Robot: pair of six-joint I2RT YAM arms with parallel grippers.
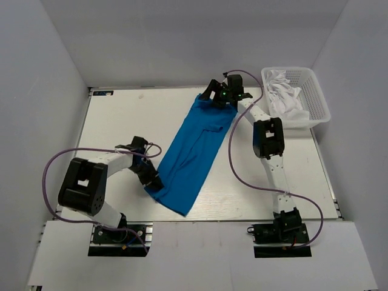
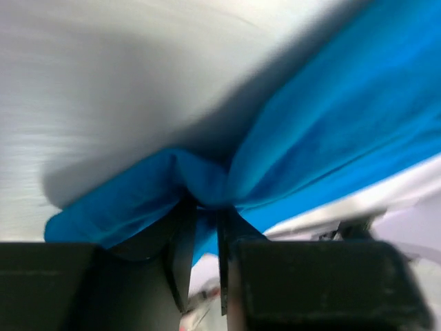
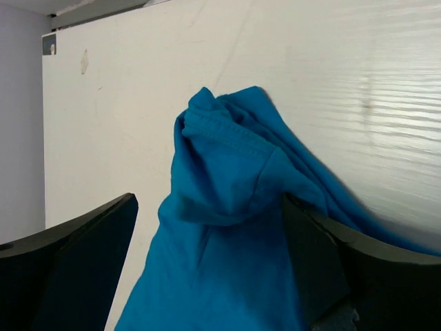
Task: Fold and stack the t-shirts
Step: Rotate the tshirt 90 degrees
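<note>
Plain bright blue cloth t-shirt [image 1: 194,154]: lies in a long diagonal strip on white table [image 1: 121,115]. Left gripper [image 2: 203,221]: clamped on its near corner. Right gripper [image 1: 219,100]: jaws spread wide, straddling the bunched far end. White plastic lattice basket [image 1: 315,91]: far right.

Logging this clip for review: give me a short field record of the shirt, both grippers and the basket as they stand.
shirt: blue t-shirt, a long narrow strip lying diagonally on the table
left gripper: pinching the shirt's near-left edge
right gripper: open, jaws either side of bunched cloth at the shirt's far end
basket: far right corner, white cloth inside
</note>
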